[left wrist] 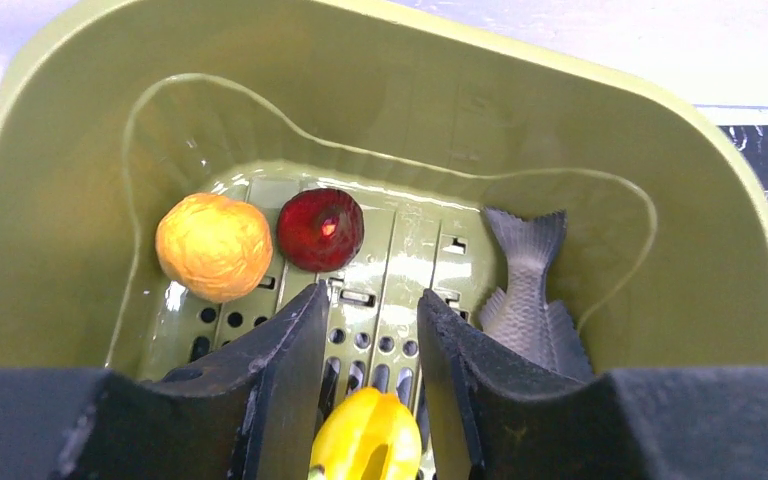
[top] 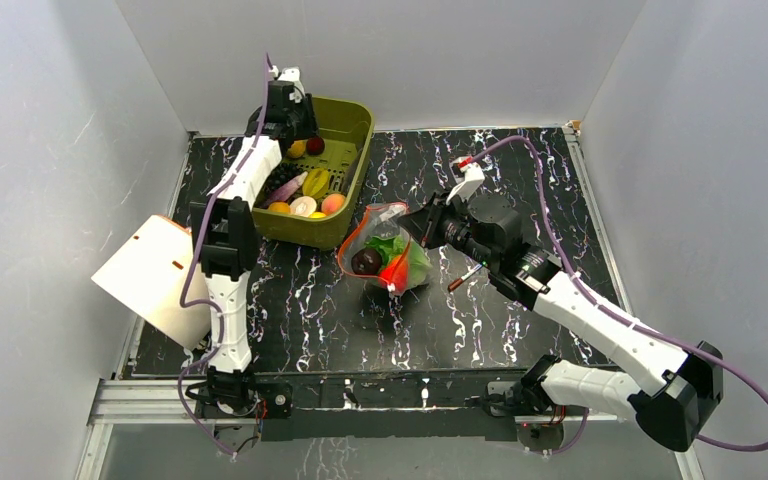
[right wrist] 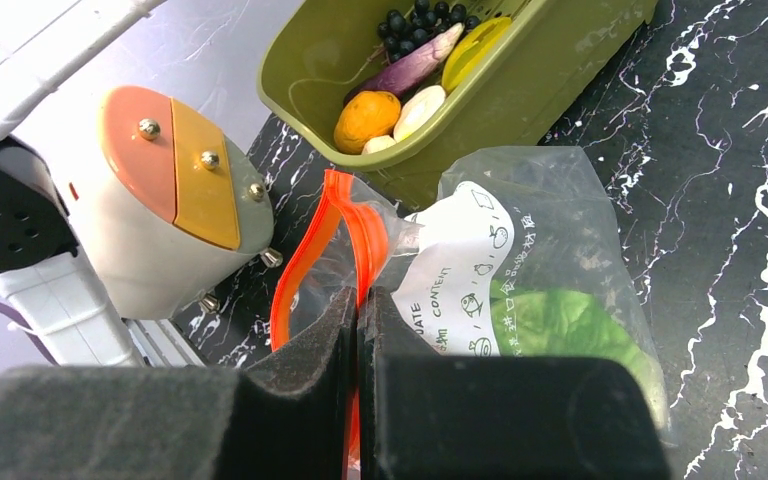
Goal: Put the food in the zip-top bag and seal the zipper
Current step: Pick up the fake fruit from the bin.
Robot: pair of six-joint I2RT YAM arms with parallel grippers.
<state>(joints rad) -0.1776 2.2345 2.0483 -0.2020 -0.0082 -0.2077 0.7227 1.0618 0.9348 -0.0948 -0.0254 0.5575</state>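
Note:
The clear zip-top bag (top: 385, 250) lies mid-table with a green cabbage (right wrist: 560, 325), a dark purple ball (top: 366, 261) and a red strawberry (top: 394, 272) inside. Its mouth gapes, and my right gripper (right wrist: 358, 300) is shut on the red-orange zipper (right wrist: 345, 215) at one edge. My left gripper (left wrist: 372, 295) reaches down into the olive bin (left wrist: 560, 70). Its fingers are open and empty above a yellow food piece (left wrist: 370, 435). Beyond the fingertips lie an orange ball (left wrist: 213, 246), a dark red round piece (left wrist: 320, 228) and a grey toy fish (left wrist: 528, 295).
The bin (top: 352, 115) stands at the back left and holds several more toy pieces. A white and orange device (top: 150, 275) leans at the table's left edge. A small red-and-white stick (top: 463, 277) lies right of the bag. Grey walls close three sides.

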